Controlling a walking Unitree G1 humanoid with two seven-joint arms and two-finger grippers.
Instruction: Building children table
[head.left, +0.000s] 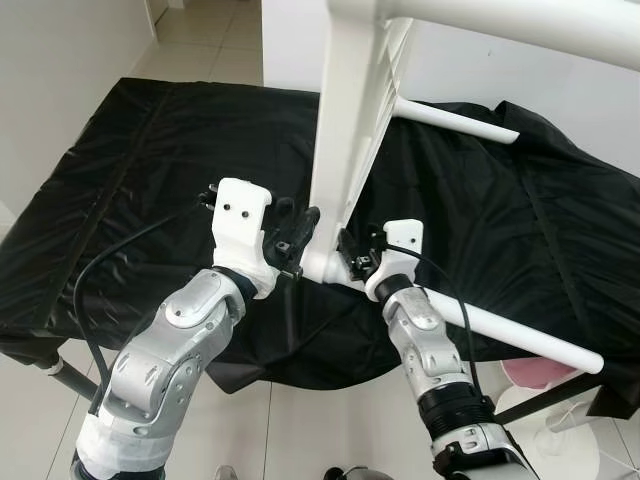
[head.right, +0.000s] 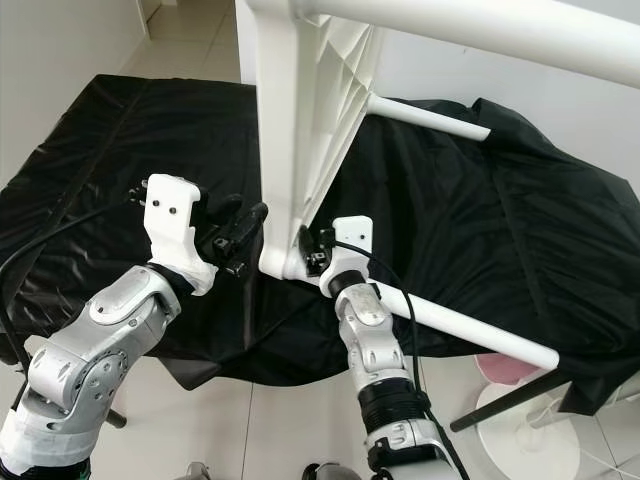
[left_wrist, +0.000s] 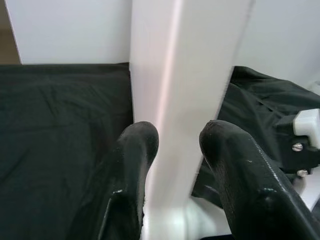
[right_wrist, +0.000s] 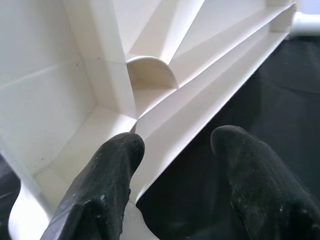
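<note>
The white children's table top (head.left: 345, 130) stands on edge on the black-draped counter (head.left: 120, 200), its lower corner between both claws. Left claw (left_wrist: 172, 142) is just beside the edge, fingers apart; right claw (right_wrist: 175, 145) spreads against the ribbed underside.

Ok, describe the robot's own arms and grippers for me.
Both arms are jointed silver metal with black collars. Each ends in a white plastic wrist housing with small dark screw holes, carrying two long, rounded matte-black fingers. Black cables loop along each arm: left gripper, right gripper. White wrap covers the left arm's base.

Left gripper (head.left: 305, 228) and right gripper (head.left: 347, 248) raised, fingers parted
</note>
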